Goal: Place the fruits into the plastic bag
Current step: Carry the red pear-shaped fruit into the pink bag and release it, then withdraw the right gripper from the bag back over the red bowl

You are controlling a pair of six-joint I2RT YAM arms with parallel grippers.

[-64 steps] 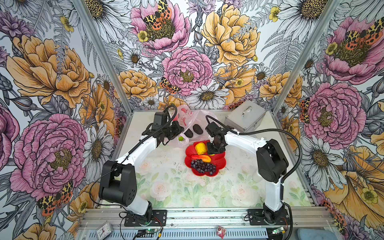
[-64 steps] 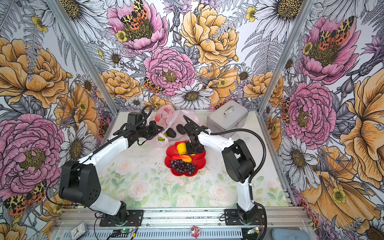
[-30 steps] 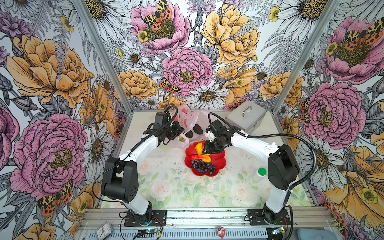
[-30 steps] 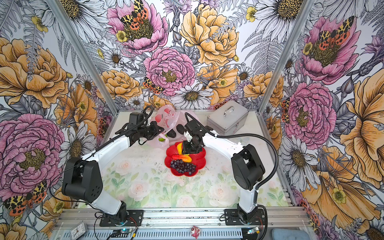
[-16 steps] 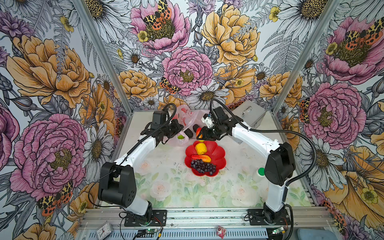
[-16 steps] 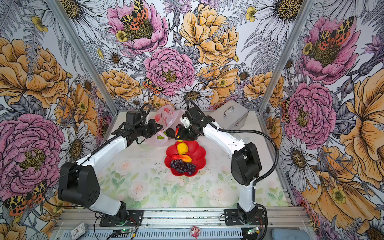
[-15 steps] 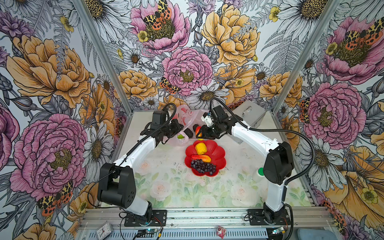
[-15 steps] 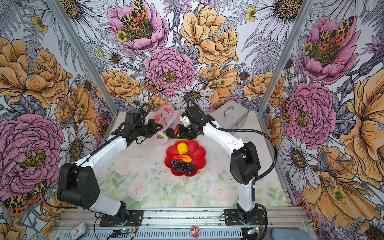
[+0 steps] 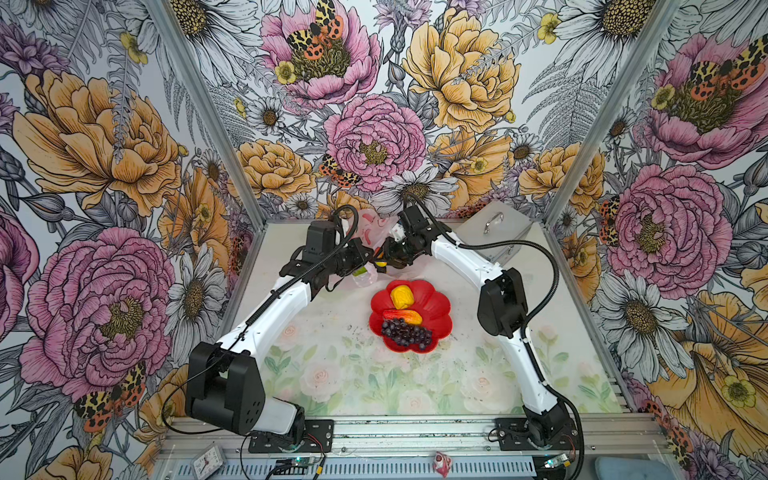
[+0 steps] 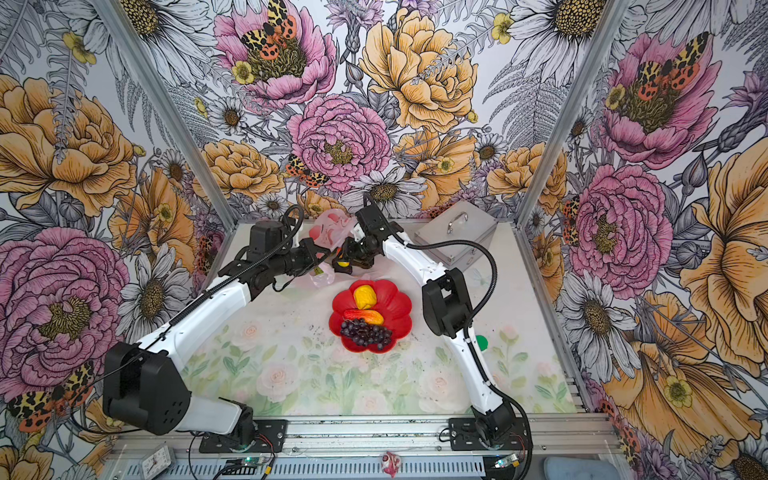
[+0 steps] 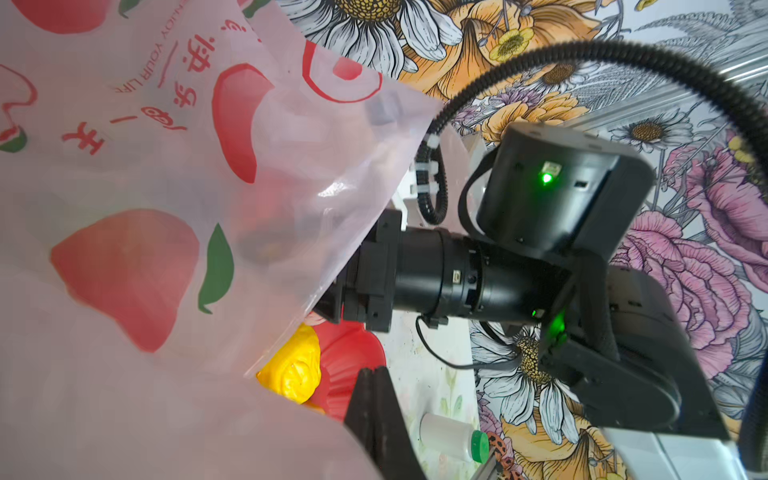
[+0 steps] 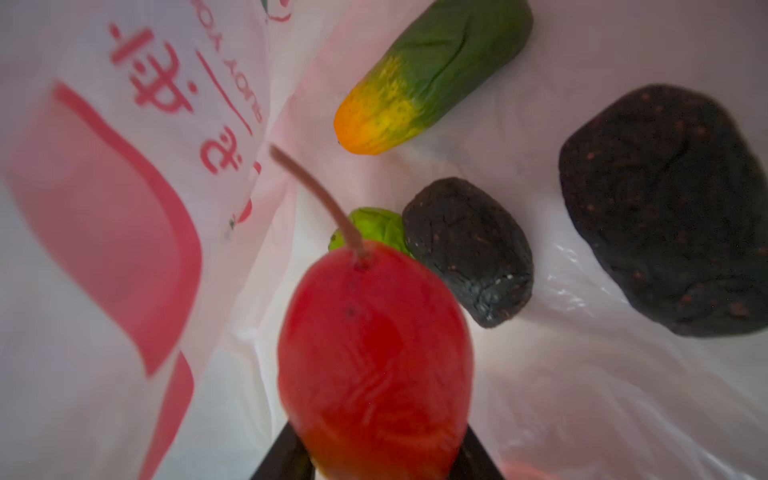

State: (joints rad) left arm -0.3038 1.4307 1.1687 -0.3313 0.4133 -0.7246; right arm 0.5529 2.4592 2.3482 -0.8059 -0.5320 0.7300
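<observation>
The glossy red toy fruit with a brown stem (image 12: 374, 353) is pinched between the fingers of my right gripper (image 12: 380, 461), already inside the mouth of the pale pink translucent plastic bag (image 12: 602, 395). The bag lies near the back of the table (image 9: 332, 374).

Beyond the fruit, on the bag's inner film, lie a long green-orange fruit (image 12: 432, 70), two dark bumpy avocados (image 12: 469, 253) and a small green bumpy ball (image 12: 374, 224).

My left gripper (image 11: 376, 411) is pressed together. The film runs right up to it, so I judge it pinches the rim and holds the mouth up (the bite itself is hidden).

To do this well I'd reach slightly deeper and aim for bare film beside the avocados. Then I'd part my right fingers slowly, without slackening the left.

On the red flower-shaped plate (image 9: 440, 303) wait a yellow lumpy fruit (image 9: 401, 296), a red-orange fruit (image 9: 403, 316) and a dark purple grape bunch (image 9: 405, 332).
</observation>
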